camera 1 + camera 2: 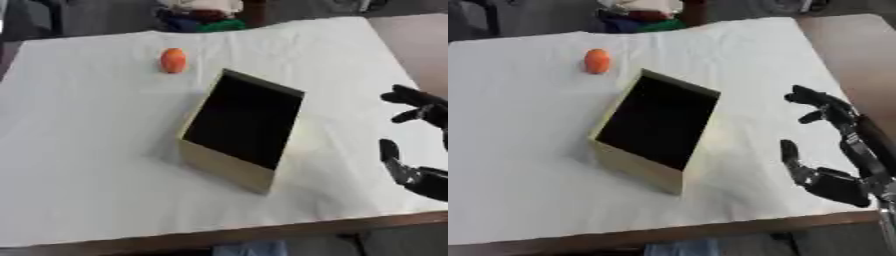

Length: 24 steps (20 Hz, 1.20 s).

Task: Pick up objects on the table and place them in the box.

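Right eye view: one black hand (833, 150) at the right side of the table, thumb low and fingers (820, 102) high, spread apart round empty air; nothing held.
Which hand: judged the right, entering from the right edge; the left hand shows in no view.
Nearest item: box (636, 167), tan walls, dark inside, open top, standing askew mid-table, just left of the hand and not touching it.
Box contents: none visible; the inside reads plain dark.
Item to collect: orange ball (173, 60), small and round, on the far left part of the cloth, beyond the box's far corner, well apart from the hand.
Surface: white tablecloth (518, 150); brown table edge (623, 239) along the near side.
Step in hand: judged a reach for the ball, already under way with the left hand.
Handling note: keep clear of the box; keep the fingers spread until they flank the ball, since a round thing would likely roll at a glancing touch.
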{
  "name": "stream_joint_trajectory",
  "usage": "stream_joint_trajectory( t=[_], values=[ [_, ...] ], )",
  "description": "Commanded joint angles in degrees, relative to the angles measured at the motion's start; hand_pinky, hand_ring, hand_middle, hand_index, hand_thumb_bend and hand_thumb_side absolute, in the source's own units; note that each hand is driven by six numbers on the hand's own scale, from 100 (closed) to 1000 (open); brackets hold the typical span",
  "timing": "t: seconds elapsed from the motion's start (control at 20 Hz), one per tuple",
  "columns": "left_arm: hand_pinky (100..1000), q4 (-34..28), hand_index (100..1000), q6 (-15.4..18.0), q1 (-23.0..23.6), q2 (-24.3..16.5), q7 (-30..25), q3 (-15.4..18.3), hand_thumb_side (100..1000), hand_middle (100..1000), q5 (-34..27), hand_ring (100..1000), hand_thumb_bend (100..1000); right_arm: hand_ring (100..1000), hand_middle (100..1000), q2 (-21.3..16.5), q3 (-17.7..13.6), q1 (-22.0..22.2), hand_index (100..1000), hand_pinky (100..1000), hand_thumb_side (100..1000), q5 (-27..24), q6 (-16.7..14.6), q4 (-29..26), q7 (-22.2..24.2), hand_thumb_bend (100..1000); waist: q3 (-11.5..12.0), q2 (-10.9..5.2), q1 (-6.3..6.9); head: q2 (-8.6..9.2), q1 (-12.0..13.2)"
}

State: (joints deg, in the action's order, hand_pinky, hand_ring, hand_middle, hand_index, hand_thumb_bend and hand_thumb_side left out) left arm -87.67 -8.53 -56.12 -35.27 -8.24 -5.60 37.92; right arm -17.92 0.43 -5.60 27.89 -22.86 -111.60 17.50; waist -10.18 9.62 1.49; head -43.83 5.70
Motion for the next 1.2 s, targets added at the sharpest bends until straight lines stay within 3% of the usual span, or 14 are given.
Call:
stream_joint_trajectory(
  t=[0.05,0.3,0.5,0.65,1.2],
  values=[
    [795,11.83,865,2.11,-4.38,-1.06,-2.42,-1.4,710,763,5.56,759,301,889,839,-0.9,0.29,-0.82,1000,685,286,-0.76,-0.31,-0.9,0.62,100,-0.65,-0.64,0.15,-0.28,1.02],
    [825,29.24,888,6.47,-8.04,2.82,-5.66,-0.45,672,785,15.1,786,398,889,839,-0.73,1.01,-1.71,1000,683,288,-1.53,-0.68,-0.9,1.41,100,-3.05,-0.53,0.61,-0.28,3.03],
    [828,37.84,884,7.83,-9.18,5.09,-7.02,1.33,611,783,20.51,784,456,889,839,-0.95,1.32,-2.26,1000,683,288,-1.97,-0.86,-0.96,1.9,100,-4.44,-0.33,1.1,-0.14,4.17],
    [824,41.08,880,8.44,-9.15,6.07,-8.05,2.28,575,779,23.39,780,487,889,839,-1.0,1.46,-2.72,1000,682,291,-2.23,-0.92,-1.03,2.14,100,-5.02,-0.06,1.48,0.13,4.51],
    [797,46.34,851,6.62,-6.85,7.42,-6.64,4.25,507,741,26.98,738,420,888,838,-0.81,1.46,-3.98,1000,679,298,-2.46,-0.9,-1.32,2.31,100,-6.46,1.45,2.37,1.16,5.53]
  ],
)
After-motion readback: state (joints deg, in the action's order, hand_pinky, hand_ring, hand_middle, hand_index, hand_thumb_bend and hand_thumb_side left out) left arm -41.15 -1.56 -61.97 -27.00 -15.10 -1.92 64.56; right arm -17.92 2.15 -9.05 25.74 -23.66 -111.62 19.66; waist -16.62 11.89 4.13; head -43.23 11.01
